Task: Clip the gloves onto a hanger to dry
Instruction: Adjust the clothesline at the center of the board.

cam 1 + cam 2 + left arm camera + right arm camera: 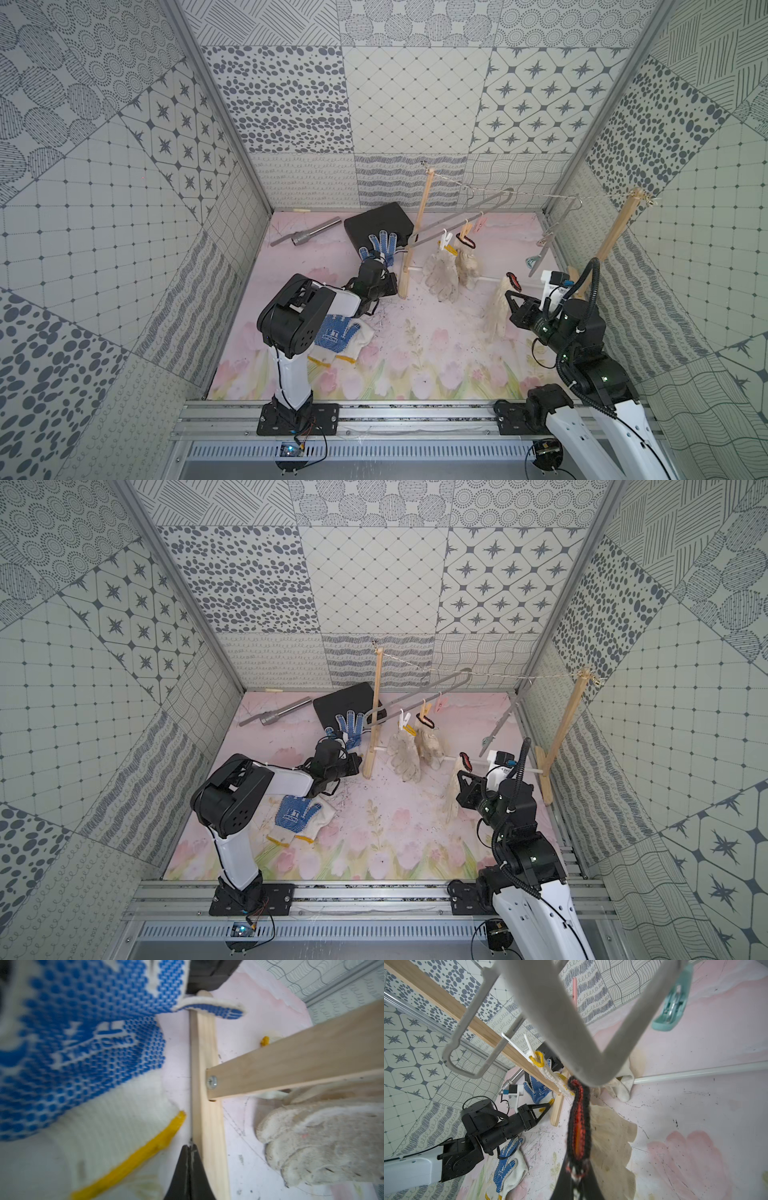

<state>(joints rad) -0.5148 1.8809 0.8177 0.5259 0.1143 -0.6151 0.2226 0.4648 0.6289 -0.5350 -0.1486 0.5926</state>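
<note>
Nearest: blue-dotted glove [336, 336] flat on the mat, palm up, partly under the left arm.

Right gripper [575, 1174]: fingers pinching the black-red cuff [513, 279] of a cream glove [496, 311], which is lifted cuff-up with its fingers trailing down to the mat. In the right wrist view the cuff top sits right at the lower bend of the second grey hanger [542, 249]; can't tell if they touch. A teal peg [671, 1004] hangs on that hanger, empty.

Left gripper [189, 1148]: fingers pressed together, nothing visible between them, low at the foot of the left wooden post [419, 224]. A second blue-dotted glove [380, 245] lies just beside it. Its yellow cuff edge is next to the fingertips and one finger is draped over the post's base strip [205, 1105].

Behind that, the grey hanger [453, 219] slopes down from the string [540, 194] that joins the two posts. Two cream gloves are clipped on it, cuffs up. The yellow-cuffed one [442, 270] is in a white peg [445, 239]. The dark-cuffed one [467, 262] is just beside it. A pink peg [480, 224] further up holds nothing.

Far back: black case [374, 220] under the second blue glove's fingertips, and a grey metal tube [307, 235] by the wall.
</note>
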